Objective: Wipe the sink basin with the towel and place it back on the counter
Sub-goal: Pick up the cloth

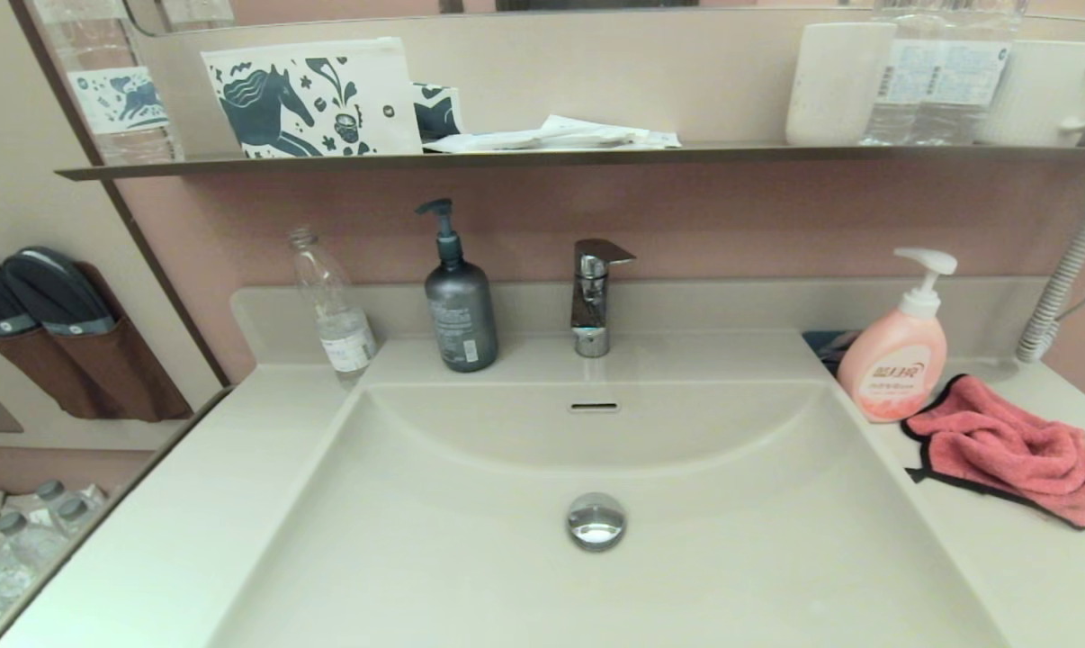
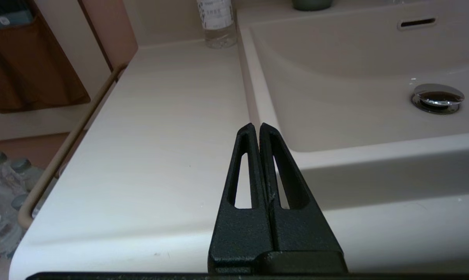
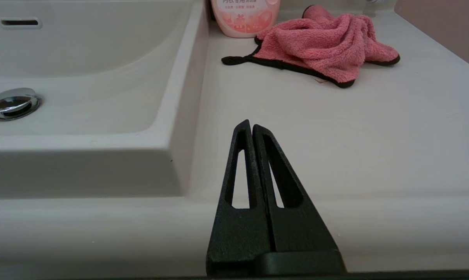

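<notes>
The coral-pink towel (image 1: 1010,445) (image 3: 324,46) lies crumpled on the counter (image 1: 1037,567) right of the sink basin (image 1: 470,540), beside the pink soap bottle. The basin has a chrome drain plug (image 1: 596,520) and a slot overflow (image 1: 594,407). Neither arm shows in the head view. My right gripper (image 3: 251,126) is shut and empty, low at the counter's front edge, well short of the towel. My left gripper (image 2: 256,128) is shut and empty at the front of the left counter (image 2: 160,136), near the basin's left rim.
A chrome faucet (image 1: 594,297) stands behind the basin, with a grey pump bottle (image 1: 460,301) and a clear bottle (image 1: 334,310) to its left. The pink soap bottle (image 1: 898,355) stands at the back right. A dark wall shelf (image 1: 542,160) overhangs above.
</notes>
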